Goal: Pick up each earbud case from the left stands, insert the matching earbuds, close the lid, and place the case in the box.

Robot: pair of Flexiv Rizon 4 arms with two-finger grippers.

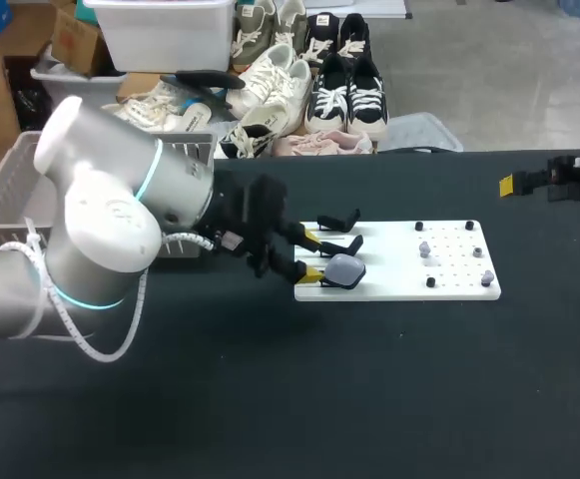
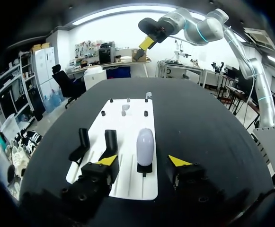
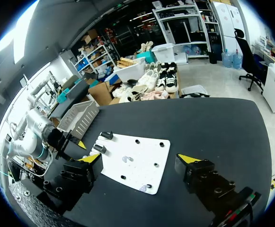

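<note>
My left pincer (image 2: 144, 161) stands spread around the case (image 2: 145, 144), which is not yet gripped. My right pincer (image 3: 139, 159) is spread and empty. The earbuds (image 1: 425, 248) lie on the board (image 1: 459, 284); insertion, closing and boxing remain.

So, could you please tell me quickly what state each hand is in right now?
Left hand: open, straddling the earbud case without touching it.
Right hand: open, holding nothing.
</note>
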